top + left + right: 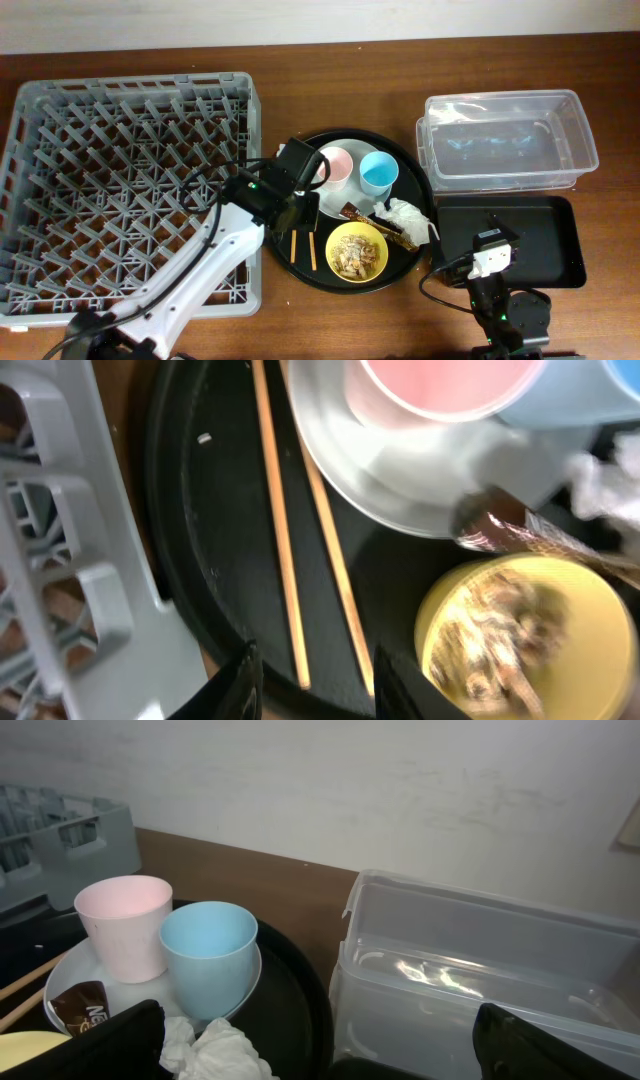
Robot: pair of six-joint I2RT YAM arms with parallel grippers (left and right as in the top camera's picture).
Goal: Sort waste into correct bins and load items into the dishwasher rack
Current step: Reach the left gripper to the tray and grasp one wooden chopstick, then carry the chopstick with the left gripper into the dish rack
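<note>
On the round black tray [330,272] sit a pink cup [335,165] and a blue cup [379,175] on a pale plate [330,205], a brown snack wrapper [368,216], a white napkin [410,218], a yellow bowl [357,252] holding beige scraps, and two chopsticks [302,246]. My left gripper [290,205] is open above the chopsticks [280,530], empty. My right gripper [492,250] is open and empty over the shallow black tray [555,240]; its view shows the pink cup [125,925], blue cup [208,958], napkin [215,1050] and clear tub [480,980].
The grey dishwasher rack [130,190] fills the left of the table; its corner [70,610] shows beside the round tray in the left wrist view. The clear tub [505,140] stands at the back right, behind the black tray.
</note>
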